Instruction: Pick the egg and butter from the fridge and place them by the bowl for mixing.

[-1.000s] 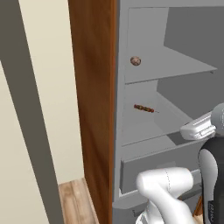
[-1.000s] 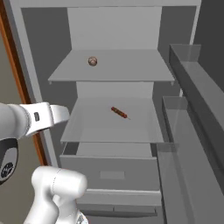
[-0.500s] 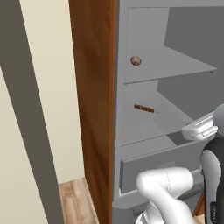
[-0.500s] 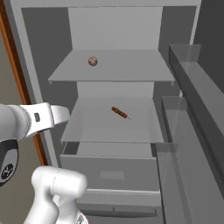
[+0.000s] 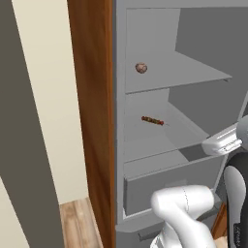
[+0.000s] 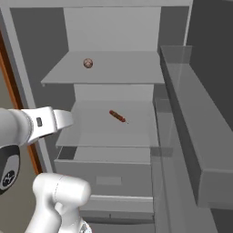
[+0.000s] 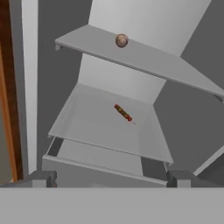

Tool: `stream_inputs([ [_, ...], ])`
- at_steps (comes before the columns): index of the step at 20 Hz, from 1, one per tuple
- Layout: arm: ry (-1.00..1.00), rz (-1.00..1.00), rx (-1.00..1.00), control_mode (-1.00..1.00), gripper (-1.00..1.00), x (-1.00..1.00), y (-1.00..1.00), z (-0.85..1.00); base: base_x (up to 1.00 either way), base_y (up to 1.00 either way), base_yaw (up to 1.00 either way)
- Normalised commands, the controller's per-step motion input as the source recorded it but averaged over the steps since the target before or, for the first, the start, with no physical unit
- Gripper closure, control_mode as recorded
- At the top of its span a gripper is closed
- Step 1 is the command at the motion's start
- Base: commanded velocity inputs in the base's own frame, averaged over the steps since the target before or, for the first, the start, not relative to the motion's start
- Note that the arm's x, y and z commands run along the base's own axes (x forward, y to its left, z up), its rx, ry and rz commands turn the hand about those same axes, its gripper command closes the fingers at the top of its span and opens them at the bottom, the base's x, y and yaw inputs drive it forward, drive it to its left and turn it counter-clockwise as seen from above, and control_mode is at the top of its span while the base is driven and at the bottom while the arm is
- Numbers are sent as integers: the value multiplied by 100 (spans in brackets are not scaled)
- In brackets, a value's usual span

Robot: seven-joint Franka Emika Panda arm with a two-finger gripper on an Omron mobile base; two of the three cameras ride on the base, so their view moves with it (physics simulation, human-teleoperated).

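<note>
Grey fridge [image 6: 113,32] stands open; egg [image 7: 121,40] sits on upper shelf, well ahead of released jaws [image 7: 111,178] (empty).

Brown skewer-like stick [image 6: 117,116] w/ red bits lies diagonally mid lower shelf, well apart from edges. Brown wood panel [image 5: 92,121] stands upright at left, w/ cream wall [image 5: 43,97] beside it, wood floor [image 5: 77,223] below.

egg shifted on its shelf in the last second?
No. In both base views the egg sits at the same spot on the upper shelf of the fridge, left of centre about midway back, as a second ago.
</note>
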Motion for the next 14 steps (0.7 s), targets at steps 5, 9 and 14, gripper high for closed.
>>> stream_inputs([
  [5, 0, 0, 0, 100, -100, 0, 0, 0, -14, -6, 0],
  [9, 0, 0, 0, 100, -100, 0, 0, 0, 18, -24, -1],
  [14, 0, 0, 0, 100, -100, 0, 0, 0, 24, -23, 0],
])
